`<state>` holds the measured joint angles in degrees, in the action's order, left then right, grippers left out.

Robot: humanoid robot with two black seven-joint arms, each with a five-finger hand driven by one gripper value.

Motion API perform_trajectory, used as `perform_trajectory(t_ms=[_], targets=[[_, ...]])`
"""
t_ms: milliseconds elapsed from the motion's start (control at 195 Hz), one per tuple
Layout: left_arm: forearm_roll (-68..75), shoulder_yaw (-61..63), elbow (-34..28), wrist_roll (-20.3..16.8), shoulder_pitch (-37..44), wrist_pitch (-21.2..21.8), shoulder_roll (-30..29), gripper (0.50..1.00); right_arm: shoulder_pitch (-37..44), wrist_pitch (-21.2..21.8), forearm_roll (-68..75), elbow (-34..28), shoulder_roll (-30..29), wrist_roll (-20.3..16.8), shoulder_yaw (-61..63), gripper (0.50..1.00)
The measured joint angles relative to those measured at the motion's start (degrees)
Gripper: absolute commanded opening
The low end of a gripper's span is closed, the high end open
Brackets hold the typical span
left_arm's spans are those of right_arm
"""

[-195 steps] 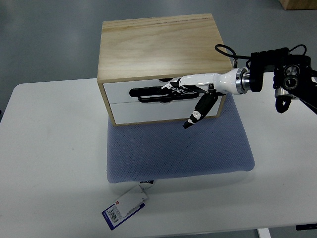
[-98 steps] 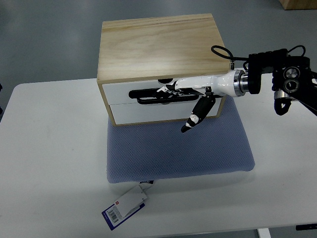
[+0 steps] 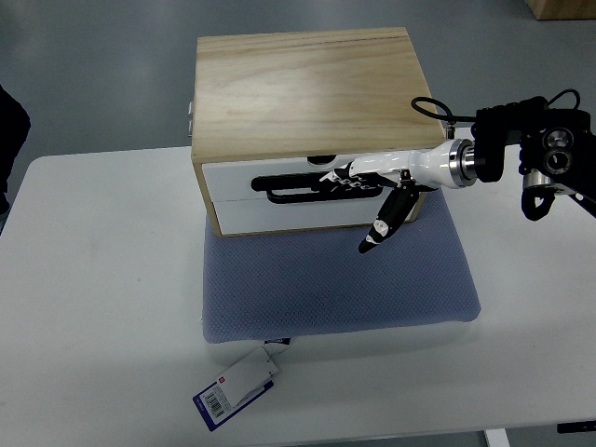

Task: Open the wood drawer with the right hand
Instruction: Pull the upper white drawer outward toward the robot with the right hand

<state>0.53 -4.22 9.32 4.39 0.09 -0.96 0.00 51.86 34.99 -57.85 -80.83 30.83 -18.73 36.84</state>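
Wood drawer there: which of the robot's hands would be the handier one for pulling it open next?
The right hand. Its arm comes in from the picture's right, and its fingers already reach into the black handle slot on the wood drawer's white front. No left arm shows in the top view.

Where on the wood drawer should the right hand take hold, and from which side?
The black slot handle on the upper drawer front. It is a long horizontal opening facing the robot, so fingers hook in from the front, as the right hand appears to, and pull toward the blue mat.

floor (image 3: 93,74): grey, glossy | table (image 3: 93,307): white | light: even, soft glare
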Motion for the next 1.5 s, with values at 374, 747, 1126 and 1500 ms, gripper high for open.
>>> perform_trajectory(t_ms=[374, 747, 1126, 1500], targets=[[0.0, 0.0, 0.0, 0.0, 0.0, 0.0, 0.0, 1.0, 0.2, 0.0, 0.3, -1.0, -0.2, -0.4, 0.0, 0.95], [0.0, 0.0, 0.0, 0.0, 0.0, 0.0, 0.0, 1.0, 0.5, 0.0, 1.5, -4.2, 0.7, -0.7, -0.2, 0.95], [0.0, 0.0, 0.0, 0.0, 0.0, 0.0, 0.0, 1.0, 0.4, 0.0, 2.6, -8.0, 3.6, -1.5, -0.2, 0.95], [0.0, 0.0, 0.0, 0.0, 0.0, 0.0, 0.0, 1.0, -1.3, 0.0, 3.5, -11.2, 6.3, -2.8, -0.7, 0.95]])
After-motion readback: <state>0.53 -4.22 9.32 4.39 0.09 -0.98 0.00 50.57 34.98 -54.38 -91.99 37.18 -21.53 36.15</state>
